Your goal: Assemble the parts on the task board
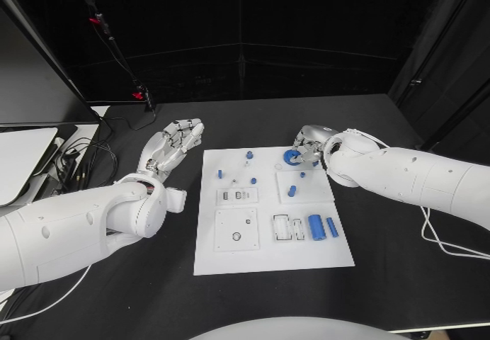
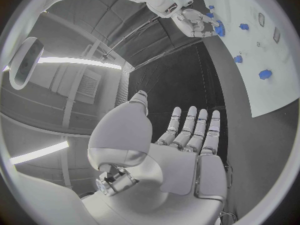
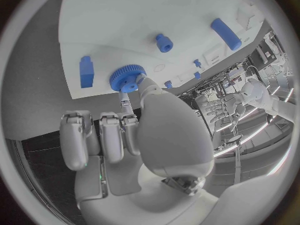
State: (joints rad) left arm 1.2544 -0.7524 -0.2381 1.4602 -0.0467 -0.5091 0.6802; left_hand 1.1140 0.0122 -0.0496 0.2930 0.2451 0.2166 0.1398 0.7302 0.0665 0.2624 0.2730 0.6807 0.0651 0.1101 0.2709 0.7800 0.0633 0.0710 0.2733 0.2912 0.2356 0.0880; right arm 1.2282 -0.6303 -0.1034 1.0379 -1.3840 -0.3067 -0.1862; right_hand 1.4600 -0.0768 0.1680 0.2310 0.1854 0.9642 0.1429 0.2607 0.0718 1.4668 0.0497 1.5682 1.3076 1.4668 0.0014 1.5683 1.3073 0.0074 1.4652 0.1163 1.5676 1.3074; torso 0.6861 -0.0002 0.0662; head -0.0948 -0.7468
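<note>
Task board [image 1: 268, 262]: white plate, centre of the black bench [image 1: 388, 283].
Blue gear [image 1: 293, 158]: far right corner of the board, pinched by the right hand [image 1: 311, 145] between thumb and a finger (other fingers curled beside it).
Left hand [image 1: 175, 142]: released, fingers spread, left of the board, holding nothing.
Risk: the light pinch may let the gear tilt or slip, missing its seat.

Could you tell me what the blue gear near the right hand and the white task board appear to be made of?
Blue gear: probably moulded or printed plastic, judging by its even matte blue and fine, crisp teeth on the rim. Task board: a thin, flat, rigid white sheet with a matte face, likely plastic or painted board; the pictures cannot settle which.
</note>
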